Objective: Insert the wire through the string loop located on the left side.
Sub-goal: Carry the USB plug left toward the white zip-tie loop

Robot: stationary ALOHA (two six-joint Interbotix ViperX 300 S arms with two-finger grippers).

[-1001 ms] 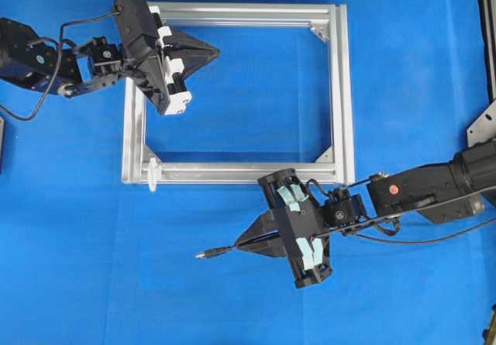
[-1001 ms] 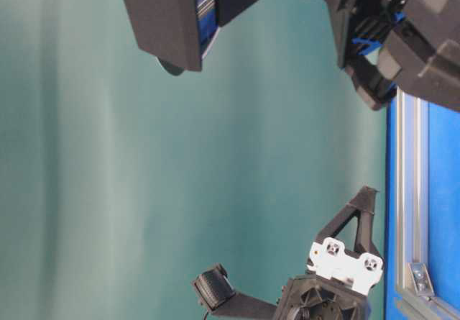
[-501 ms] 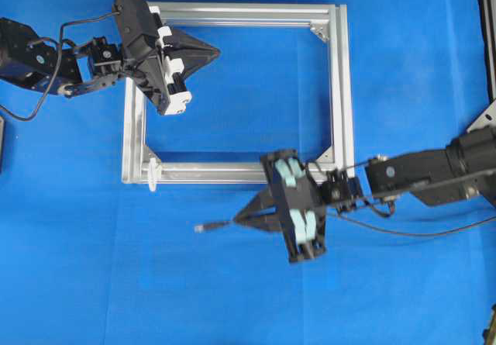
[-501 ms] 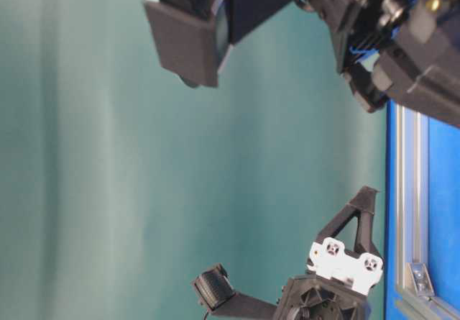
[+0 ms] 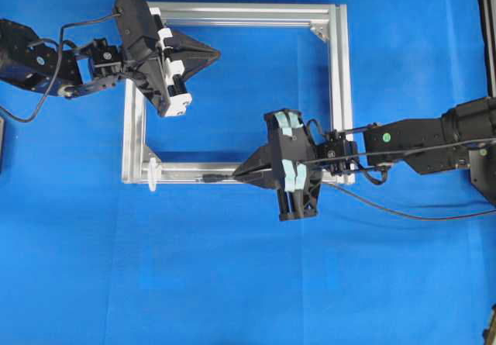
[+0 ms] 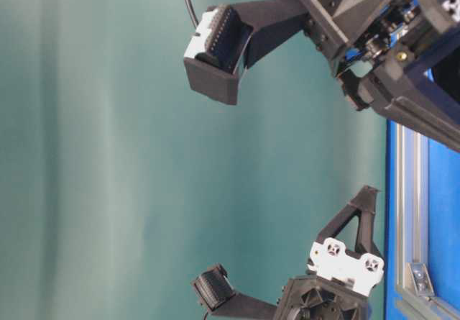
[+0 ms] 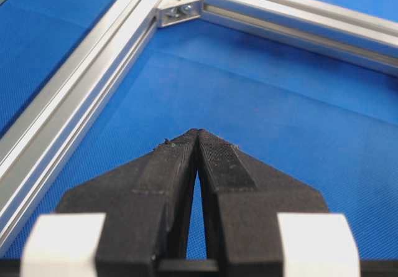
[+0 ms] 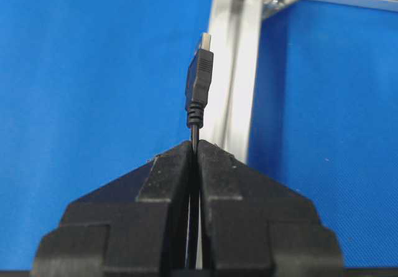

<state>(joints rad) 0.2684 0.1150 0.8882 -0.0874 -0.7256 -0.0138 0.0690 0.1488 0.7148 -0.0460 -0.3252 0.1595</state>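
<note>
My right gripper (image 5: 236, 174) is shut on the wire (image 8: 199, 93), a thin black cable whose plug and silvery tip stick out past the jaws. In the overhead view the plug (image 5: 211, 178) lies over the frame's near bar, pointing left toward the whitish string loop (image 5: 153, 174) at the near left corner, a short gap away. In the right wrist view the plug points along the silver bar (image 8: 233, 71); the loop does not show there. My left gripper (image 5: 215, 51) is shut on nothing, hovering inside the frame's upper left; its closed tips (image 7: 198, 132) show above blue cloth.
The silver aluminium frame (image 5: 342, 89) lies on the blue cloth, with corner brackets (image 7: 177, 10) inside its corners. The wire trails off to the right (image 5: 411, 215). The table-level view shows both arms against a teal backdrop (image 6: 86, 154).
My right gripper has carried the wire up from the open cloth onto the frame's near bar, the plug now level with the loop. The left arm has not moved.
</note>
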